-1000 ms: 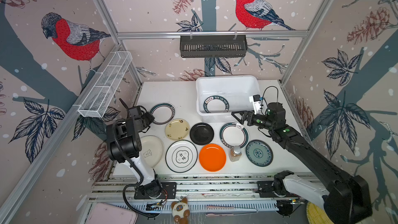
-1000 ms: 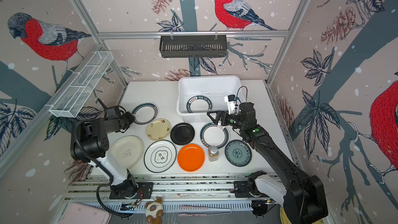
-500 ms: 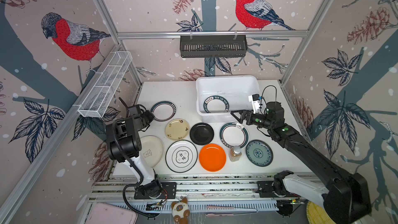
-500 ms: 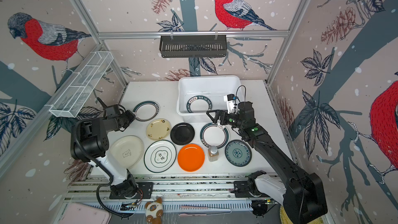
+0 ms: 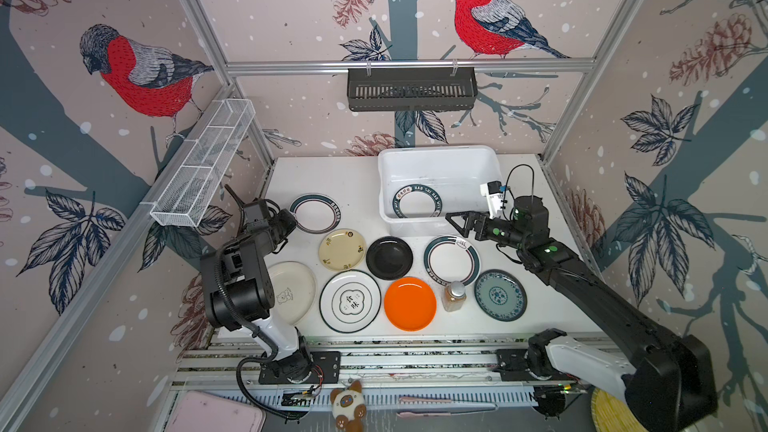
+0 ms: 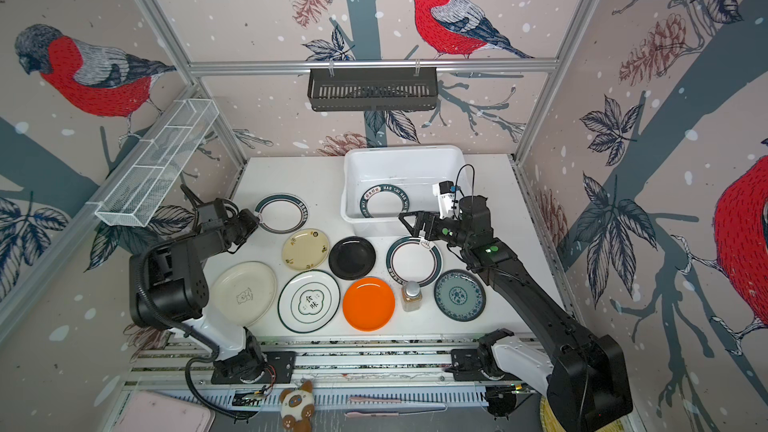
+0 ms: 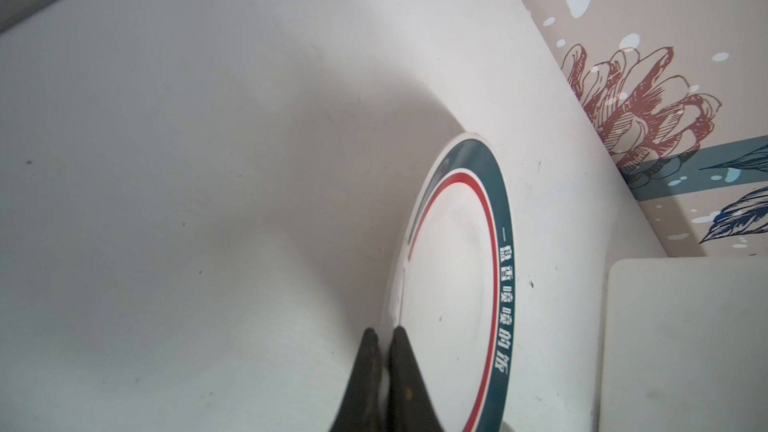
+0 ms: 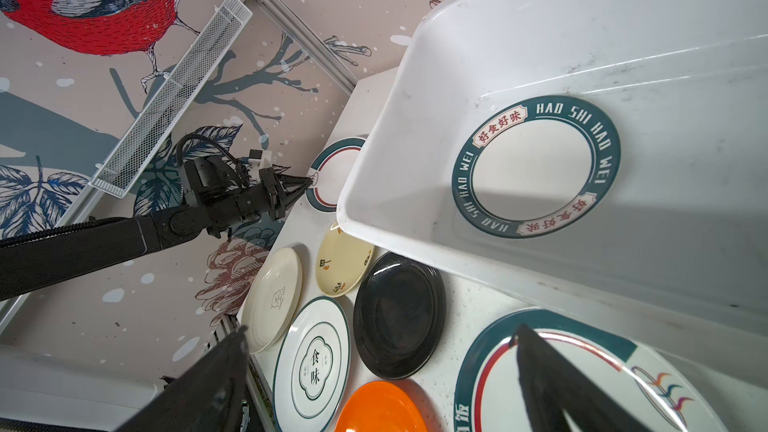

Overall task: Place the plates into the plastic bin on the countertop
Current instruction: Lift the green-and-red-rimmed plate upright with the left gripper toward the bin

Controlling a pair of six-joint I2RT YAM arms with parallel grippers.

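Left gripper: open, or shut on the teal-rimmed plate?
Shut on the teal-rimmed plate: in the left wrist view the left gripper pinches its rim.

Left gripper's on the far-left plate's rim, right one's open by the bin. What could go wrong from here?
1. The left gripper pinches only the thin rim of the far-left teal-rimmed plate; the plate may pivot or slip when lifted.
2. The open right gripper hangs close to the front wall of the plastic bin, above the second teal-rimmed plate; a finger might bump the wall.
3. The amber bottle stands at that plate's rim and could topple.
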